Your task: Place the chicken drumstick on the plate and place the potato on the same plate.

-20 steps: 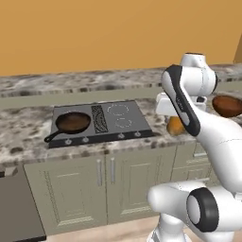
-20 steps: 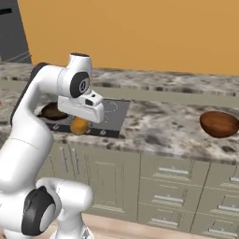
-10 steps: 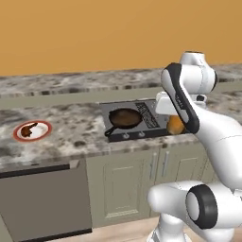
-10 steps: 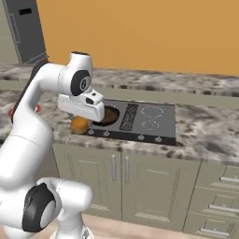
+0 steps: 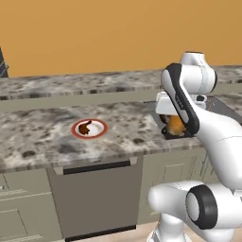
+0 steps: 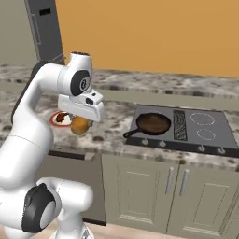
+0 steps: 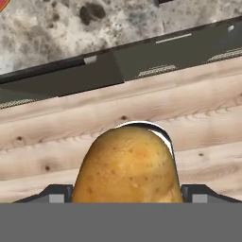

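The red-rimmed white plate (image 5: 98, 133) lies on the granite counter with the dark chicken drumstick (image 5: 85, 127) on it. My gripper (image 5: 175, 128) hangs to the plate's right, beyond the counter's front edge, shut on the golden potato (image 5: 176, 124). From the right base view the potato (image 6: 80, 125) sits under the hand, and the plate (image 6: 58, 120) peeks out just behind it, its drumstick (image 6: 62, 118) partly hidden. In the hand view the potato (image 7: 126, 165) sits between the fingers, above the wooden floor, and a sliver of the plate's rim (image 7: 3, 4) shows in the top left corner.
A black frying pan (image 6: 151, 123) rests on the cooktop (image 6: 205, 135) to the right of the hand. A dishwasher front (image 5: 97, 198) lies under the counter below the plate. A tall dark appliance (image 6: 45, 32) stands at the far left.
The base has driven left, so the whole scene has slid right; the plate with the drumstick now lies near the hand. The potato stays in the shut gripper.
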You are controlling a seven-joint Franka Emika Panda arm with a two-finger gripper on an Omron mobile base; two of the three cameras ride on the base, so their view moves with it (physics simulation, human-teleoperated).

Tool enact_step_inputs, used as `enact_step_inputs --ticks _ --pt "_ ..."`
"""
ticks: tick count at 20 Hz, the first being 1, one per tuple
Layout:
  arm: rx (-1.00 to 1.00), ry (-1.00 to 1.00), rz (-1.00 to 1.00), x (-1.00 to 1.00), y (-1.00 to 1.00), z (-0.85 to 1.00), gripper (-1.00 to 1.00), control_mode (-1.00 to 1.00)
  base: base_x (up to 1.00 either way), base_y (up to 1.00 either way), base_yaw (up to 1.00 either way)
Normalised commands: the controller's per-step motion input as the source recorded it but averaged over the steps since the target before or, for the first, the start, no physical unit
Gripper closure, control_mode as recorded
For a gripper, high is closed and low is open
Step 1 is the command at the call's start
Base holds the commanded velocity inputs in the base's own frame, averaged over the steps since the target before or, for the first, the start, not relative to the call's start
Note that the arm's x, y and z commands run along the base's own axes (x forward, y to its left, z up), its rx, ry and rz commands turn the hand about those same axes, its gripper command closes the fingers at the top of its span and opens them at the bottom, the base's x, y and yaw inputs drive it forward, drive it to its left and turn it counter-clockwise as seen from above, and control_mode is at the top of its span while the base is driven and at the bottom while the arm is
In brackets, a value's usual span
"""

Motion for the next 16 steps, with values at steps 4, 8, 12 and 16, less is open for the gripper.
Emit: enact_step_inputs --ticks 4,8,12,16 --pt "0.00 0.00 0.00 0.00 0.00 0.00 1.00 1.00 0.37 0.62 0.01" --pt "0.00 0.00 0.00 0.00 0.00 0.00 1.00 1.00 0.35 0.42 0.00" --pt "0.00 0.00 0.00 0.00 0.00 0.00 1.00 1.00 0.34 0.52 0.00" --pt "0.00 0.00 0.00 0.00 0.00 0.00 1.00 1.00 0.41 0.48 0.01"
